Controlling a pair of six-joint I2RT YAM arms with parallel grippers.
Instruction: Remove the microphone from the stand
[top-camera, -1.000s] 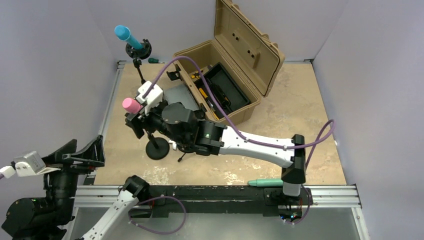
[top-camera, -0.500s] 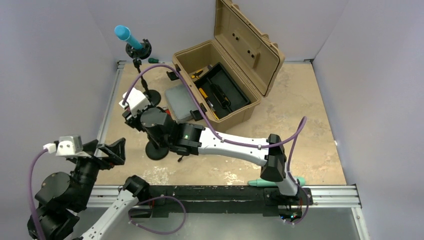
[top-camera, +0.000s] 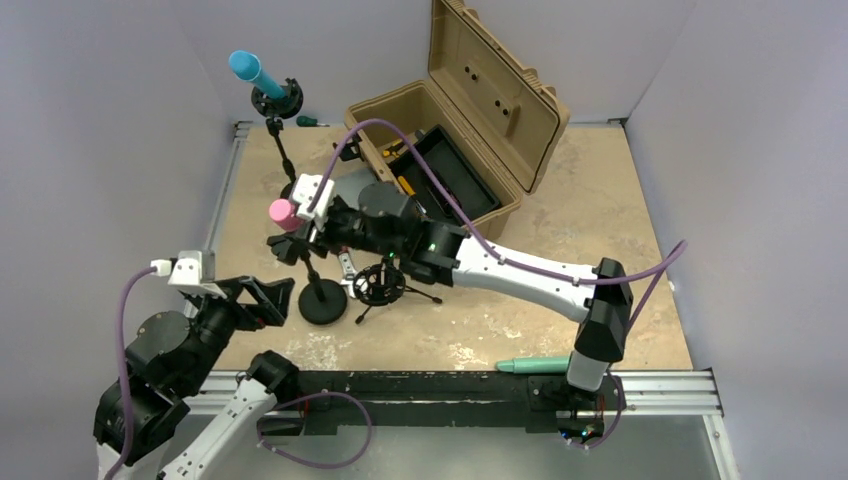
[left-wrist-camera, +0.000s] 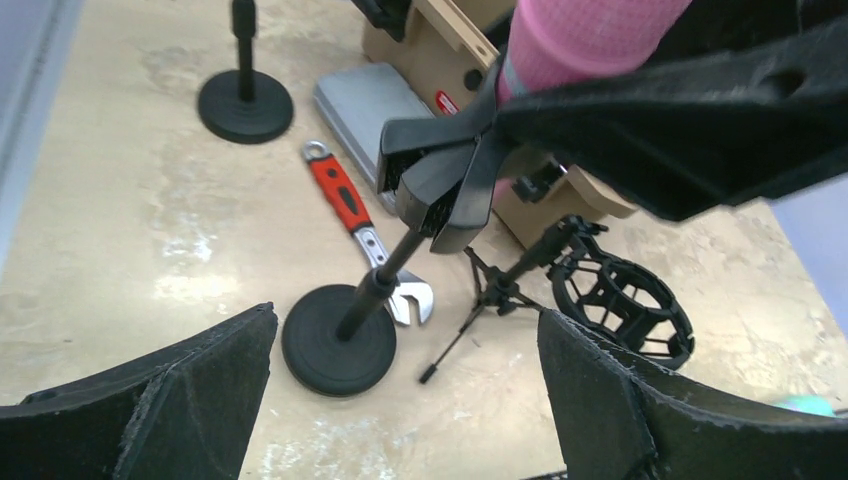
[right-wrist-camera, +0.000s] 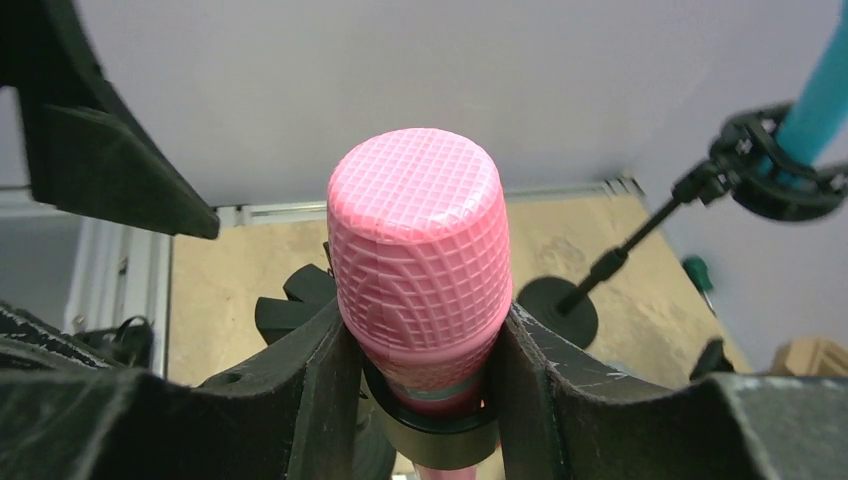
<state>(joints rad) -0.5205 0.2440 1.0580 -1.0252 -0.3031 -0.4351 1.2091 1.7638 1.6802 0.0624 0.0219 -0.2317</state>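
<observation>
A pink microphone (top-camera: 281, 212) sits in the black clip (left-wrist-camera: 440, 190) at the top of a stand with a round black base (top-camera: 322, 302). My right gripper (top-camera: 298, 222) is shut on the microphone's pink head (right-wrist-camera: 420, 270), one finger on each side, with the clip ring (right-wrist-camera: 440, 425) just under it. My left gripper (top-camera: 272, 302) is open and empty, at the left of the stand's base. In the left wrist view the left gripper (left-wrist-camera: 405, 330) frames that base (left-wrist-camera: 335, 340) and the pole.
A second stand at the back left holds a blue microphone (top-camera: 245, 68). An open tan case (top-camera: 450, 150) with tools stands behind. A small tripod with a shock mount (top-camera: 382, 285), a red wrench (left-wrist-camera: 345, 200), a grey box (left-wrist-camera: 365, 100) and a teal microphone (top-camera: 535, 365) lie around.
My left arm has come down and swung right, towards the stand's base. My right arm has shifted back and right with the pink microphone, uncovering the tripod mount.
</observation>
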